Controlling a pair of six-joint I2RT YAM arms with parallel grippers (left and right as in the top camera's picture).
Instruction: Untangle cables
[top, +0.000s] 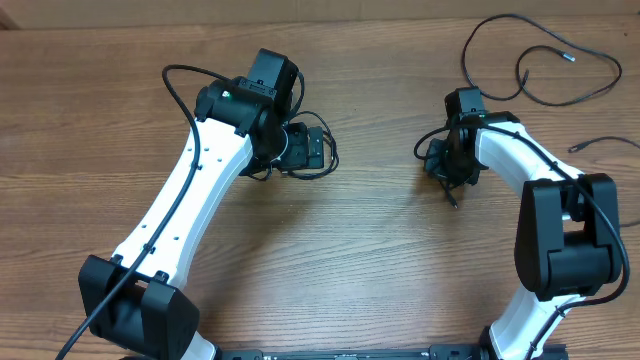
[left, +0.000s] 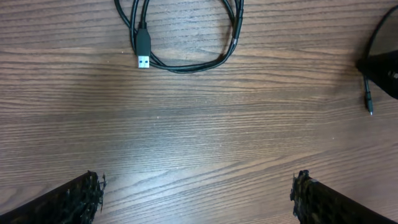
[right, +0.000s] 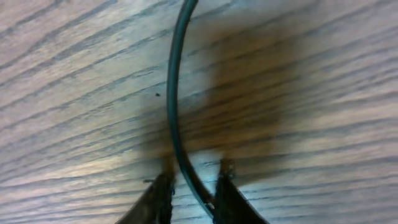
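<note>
The cable (right: 173, 93) exits the bottom edge inside the right hand (right: 191, 186).

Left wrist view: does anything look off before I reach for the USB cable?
Yes, on the left gripper itself: both fingertips have ragged, frayed black edges, as if the padding is worn. The USB cable lies looped on the table with its plug flat, and shows no damage.
</note>
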